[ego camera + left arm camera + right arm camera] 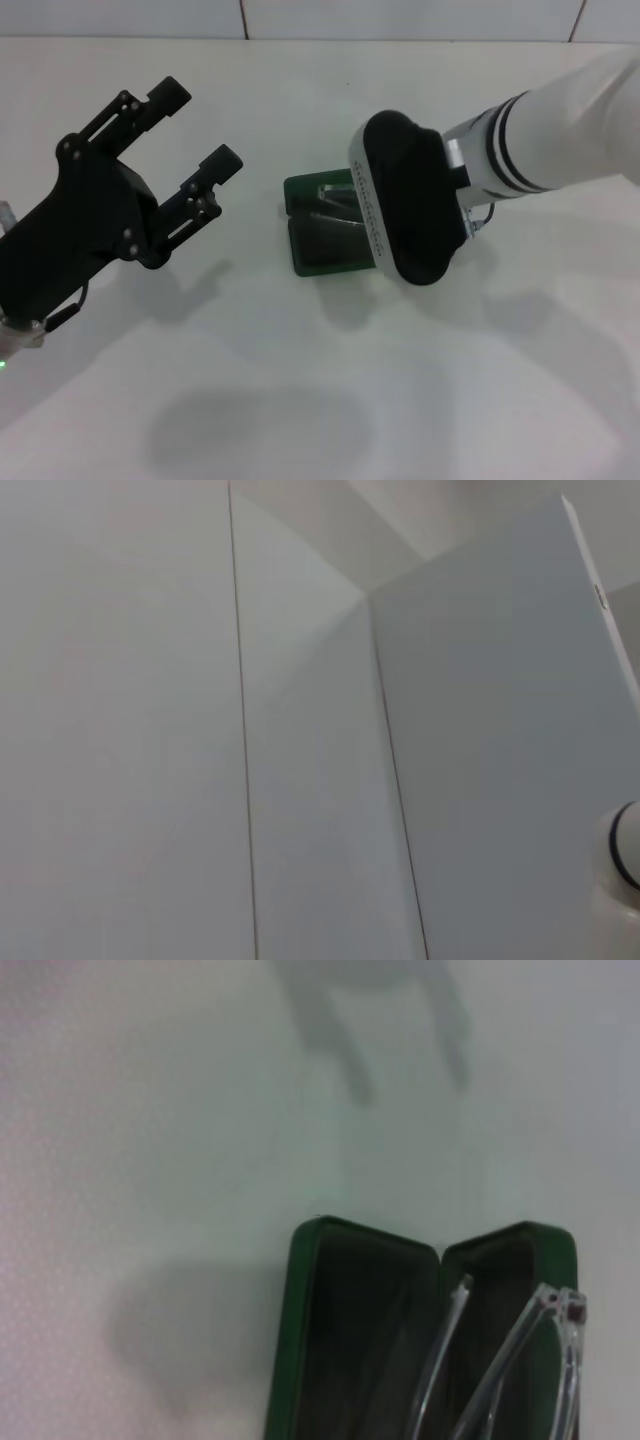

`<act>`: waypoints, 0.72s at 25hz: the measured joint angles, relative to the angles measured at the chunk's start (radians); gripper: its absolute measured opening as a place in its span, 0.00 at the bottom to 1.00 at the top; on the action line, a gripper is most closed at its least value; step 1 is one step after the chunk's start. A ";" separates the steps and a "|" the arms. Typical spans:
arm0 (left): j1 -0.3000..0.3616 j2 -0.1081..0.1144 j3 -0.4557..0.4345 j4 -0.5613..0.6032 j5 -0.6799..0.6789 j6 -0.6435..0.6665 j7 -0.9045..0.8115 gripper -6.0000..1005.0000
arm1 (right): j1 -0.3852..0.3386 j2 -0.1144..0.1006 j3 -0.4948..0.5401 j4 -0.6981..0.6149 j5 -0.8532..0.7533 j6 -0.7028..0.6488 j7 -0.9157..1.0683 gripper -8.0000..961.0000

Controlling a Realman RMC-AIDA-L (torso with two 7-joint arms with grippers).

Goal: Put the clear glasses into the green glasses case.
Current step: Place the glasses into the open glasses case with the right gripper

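The right gripper (405, 200) hangs directly above the green glasses case (320, 245), and its black housing hides its fingers from the head view, so I cannot tell whether it holds anything or how wide it stands. Seen from the right wrist, the case (350, 1340) lies open, both halves showing their dark lining, with the clear glasses (510, 1360) over the opening, the thin arms slanting across the hinge line and one half. Whether the glasses still touch the lining or hang just above it cannot be told. The right arm's white forearm (550, 130) reaches in from the far right. The left gripper (190, 135) is raised well apart to the left of the case, its black fingers spread wide around nothing. All stands on a white table (300, 400); the left wrist view shows only pale wall panels (130, 720)
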 joint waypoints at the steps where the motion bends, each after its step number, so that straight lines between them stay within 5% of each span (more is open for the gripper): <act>1: 0.000 0.000 0.000 0.000 0.000 0.000 0.000 0.68 | -0.004 0.000 -0.009 -0.001 -0.005 0.009 -0.001 0.17; 18: -0.001 -0.002 0.000 0.000 0.002 -0.003 0.007 0.68 | -0.071 0.000 -0.154 0.003 -0.130 0.160 0.002 0.18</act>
